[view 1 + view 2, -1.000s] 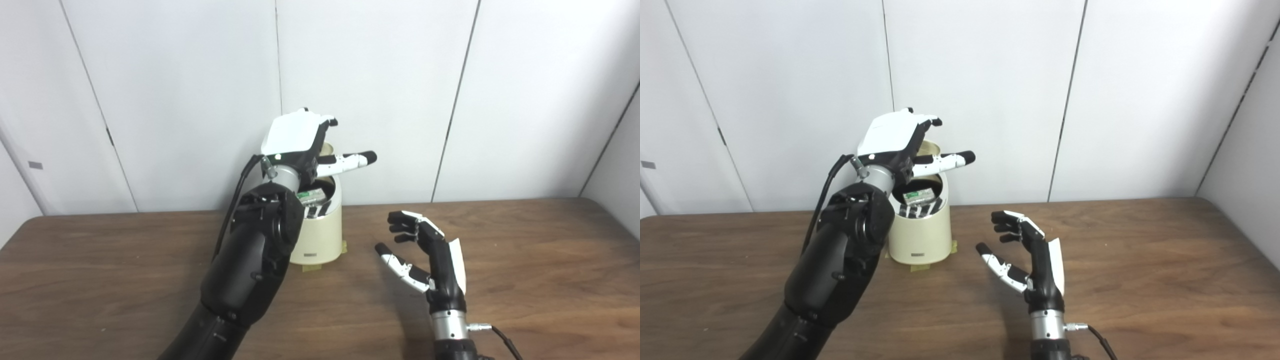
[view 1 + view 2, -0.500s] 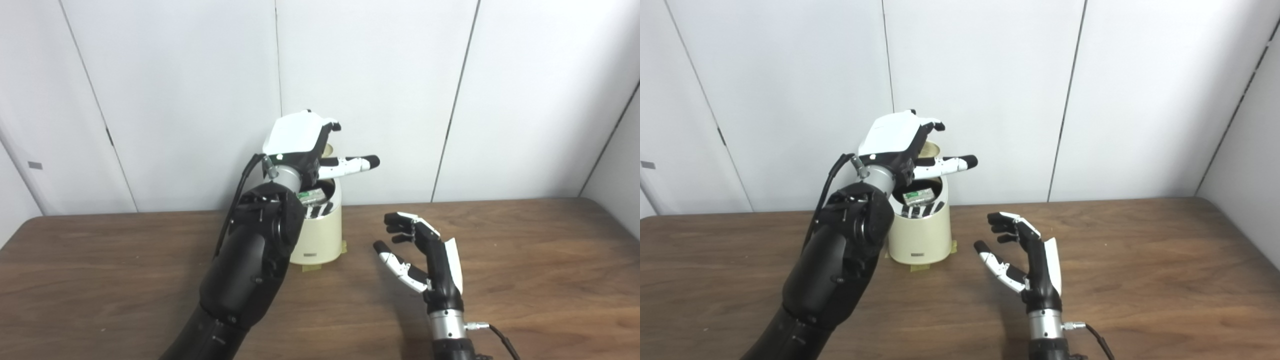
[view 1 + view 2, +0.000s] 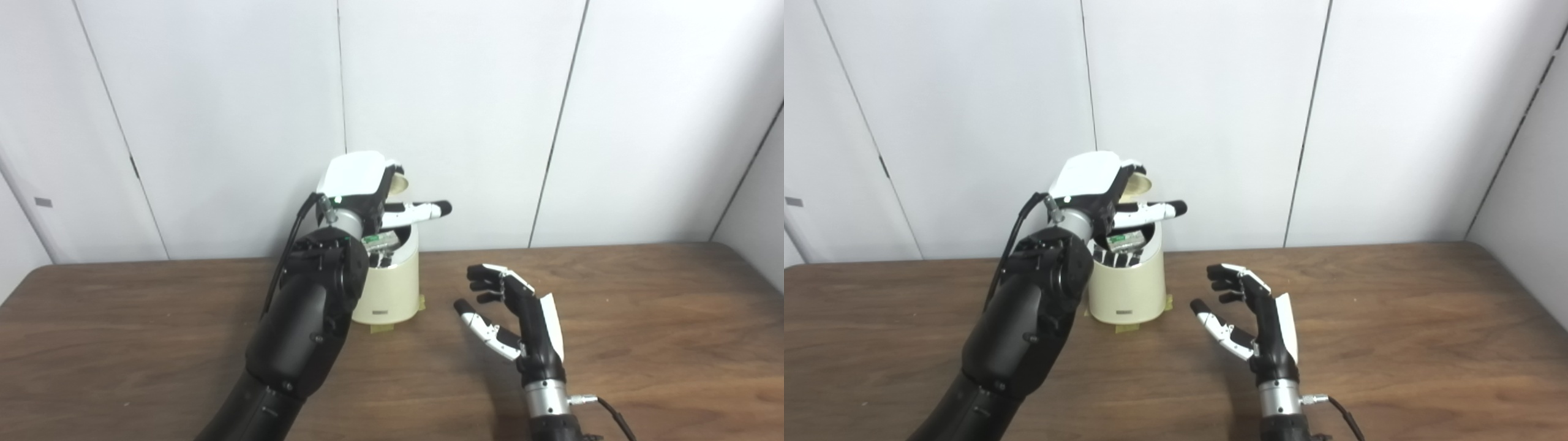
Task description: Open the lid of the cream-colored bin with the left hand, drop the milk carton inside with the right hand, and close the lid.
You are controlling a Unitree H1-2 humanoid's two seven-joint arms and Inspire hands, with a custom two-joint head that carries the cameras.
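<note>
Two hands in view over wooden table [image 3: 1396,318]. Cream-colored bin [image 3: 1127,288] upright near back wall, tape tabs at base. Lid [image 3: 1136,184] raised, tilted up behind rim. Left hand [image 3: 1093,184] above bin mouth, fingers against lid, thumb stretched out to right; whether it grips lid cannot be told. Milk carton [image 3: 1126,241] lying inside bin. Right hand [image 3: 1258,321] beside bin, palm toward it, fingers apart, empty.

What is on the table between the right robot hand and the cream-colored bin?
Nothing. In both eye views only bare wooden table separates the empty right robot hand from the cream-colored bin, apart from tape tabs at the bin's base.
</note>
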